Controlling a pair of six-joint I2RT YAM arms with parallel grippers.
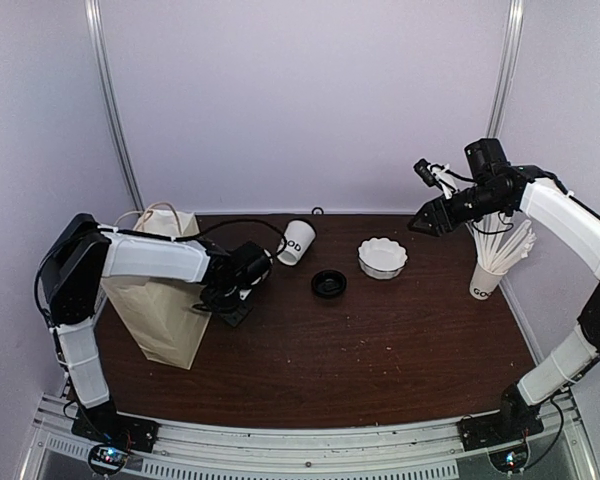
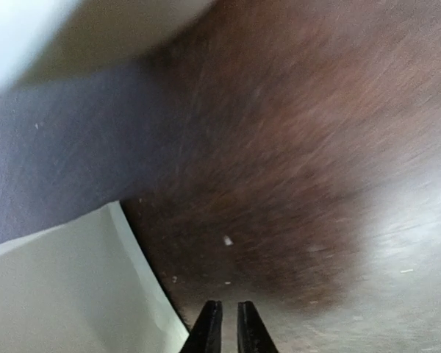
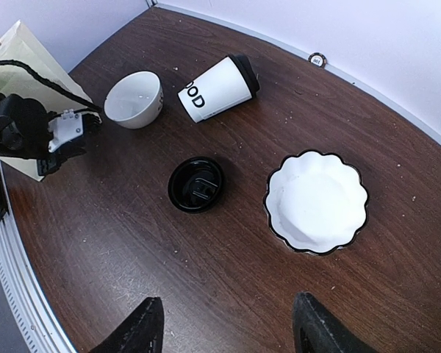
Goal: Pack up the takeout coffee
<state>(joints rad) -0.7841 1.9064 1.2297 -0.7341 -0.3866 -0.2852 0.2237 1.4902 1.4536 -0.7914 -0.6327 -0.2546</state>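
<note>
The white paper cup [image 3: 214, 90] with dark letters lies on its side at the back of the table, a black end on its wide mouth; it also shows in the top view [image 1: 296, 242]. A black lid [image 3: 196, 184] lies flat near the middle [image 1: 328, 284]. My left gripper [image 1: 235, 310] is low over the table beside the paper bag [image 1: 160, 300], its fingers [image 2: 209, 327] almost together with nothing between them. My right gripper [image 3: 228, 303] is open and empty, high above the table's back right [image 1: 422, 222].
A scalloped white bowl [image 3: 316, 200] sits right of the lid. A small round white bowl [image 3: 134, 99] sits left of the cup, near the left wrist. A like cup full of white sticks [image 1: 490, 272] stands at the far right. The bag's pale side [image 2: 59, 294] is close to the left fingers.
</note>
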